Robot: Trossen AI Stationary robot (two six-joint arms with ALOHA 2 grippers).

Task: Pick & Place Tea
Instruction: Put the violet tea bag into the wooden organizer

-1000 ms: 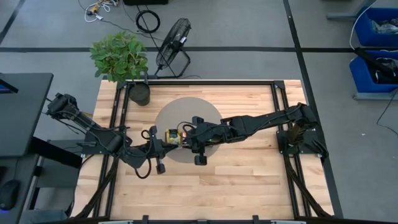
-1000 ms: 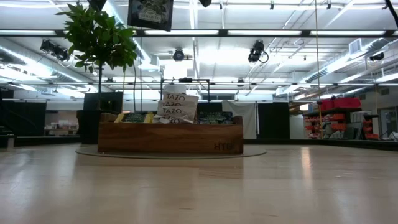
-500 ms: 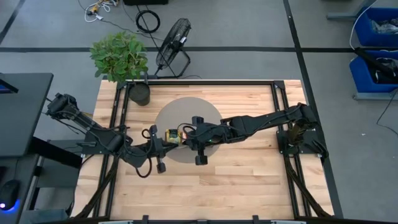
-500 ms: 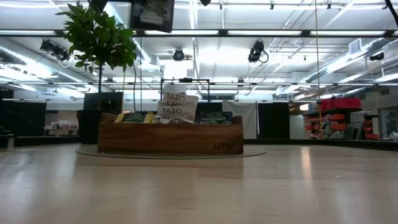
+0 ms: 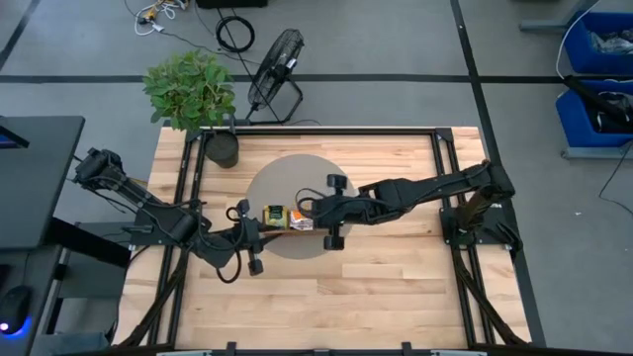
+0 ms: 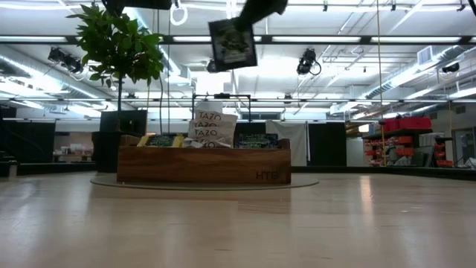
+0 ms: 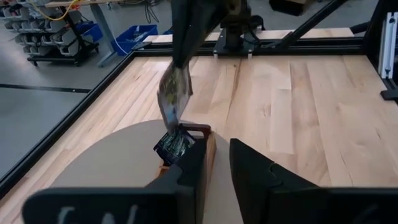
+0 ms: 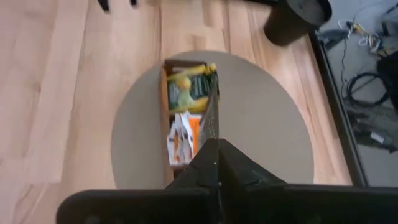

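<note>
My left hand point(image 5: 245, 220) sits at the 9 o'clock edge of the round mat point(image 5: 272, 176), fingers point(image 7: 186, 177) a little apart with nothing between them, right by the end of the tray point(image 6: 202, 164).

The tray sits mid-mat and most of the tea is still stood up in it: yellow-green sachets point(image 8: 185, 87) at one end, a few dark ones at the other, orange-and-white ones between.

Over at 3 o'clock of the tray, my right hand point(image 5: 305, 207) is clamped on one dark sachet point(image 6: 233, 44), pinching its top edge. It hangs well clear above the tray and tilted; you can see it dangling in the left wrist view too point(image 7: 173, 97).

Handling-wise I'd guess these weigh next to nothing, just thin paper, floppy enough to swing and twist on a one-edge pinch. Slick paper too, so it could slide out if I jerk. Taking it by the top edge looks right since the rest is packed tight in the row; a corner-only hold would probably let it spin. I'd squeeze gently so I don't crease it.
</note>
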